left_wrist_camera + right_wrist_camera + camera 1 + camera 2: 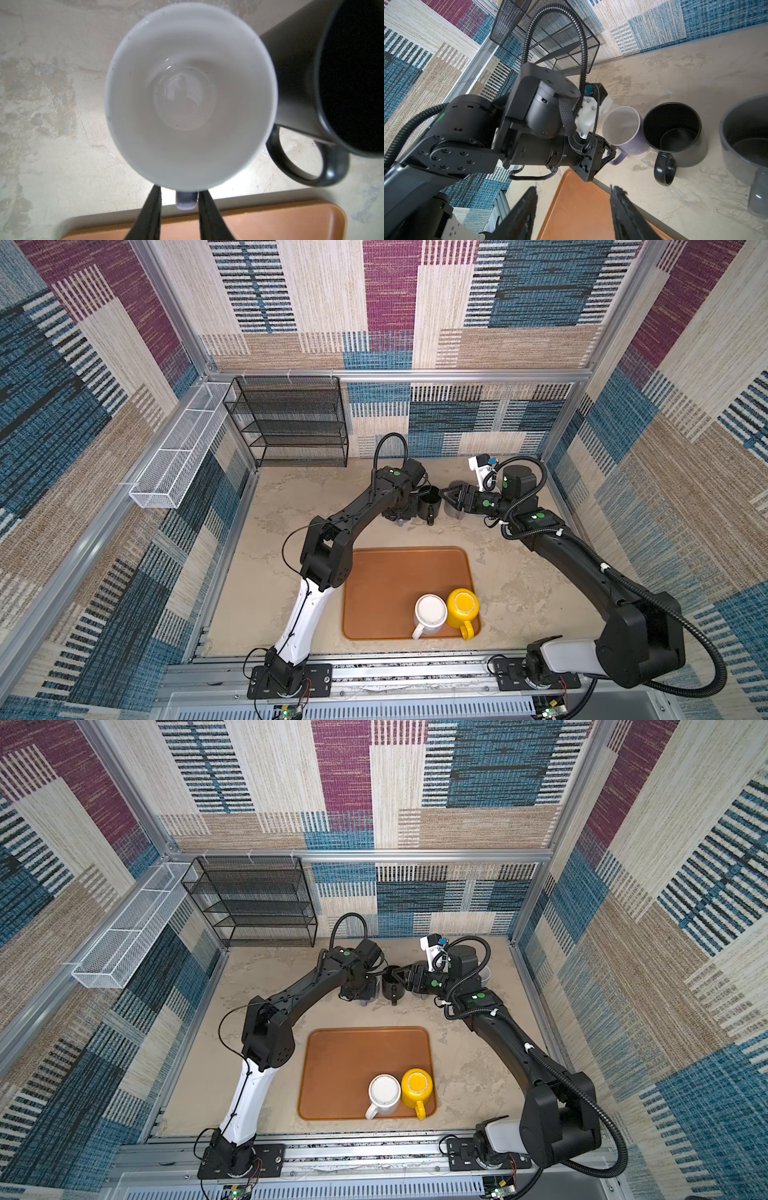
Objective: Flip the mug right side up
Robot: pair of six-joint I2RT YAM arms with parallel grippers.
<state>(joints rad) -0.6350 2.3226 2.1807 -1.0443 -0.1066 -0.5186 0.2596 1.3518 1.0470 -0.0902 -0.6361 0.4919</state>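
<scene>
We found the lavender mug standing mouth up on the table, a little below the middle of both top views and beyond the upper edge of the brown tray, so we judged the turn itself done. The left gripper hung straight over it with its fingers either side of the handle, slightly parted, with a strip of light showing on one side. We took that for letting go rather than pinching, the handle being the slim part to turn a mug by. The right gripper was part open and empty, close by near the centre of the top views. A black mug stood upright just beside the lavender one, with a grey mug beyond it, which we thought would crowd any sideways retreat. In the tray's lower right a white mug and a yellow mug sat side by side, seemingly base up. The black mesh rack stood well apart, at upper left
</scene>
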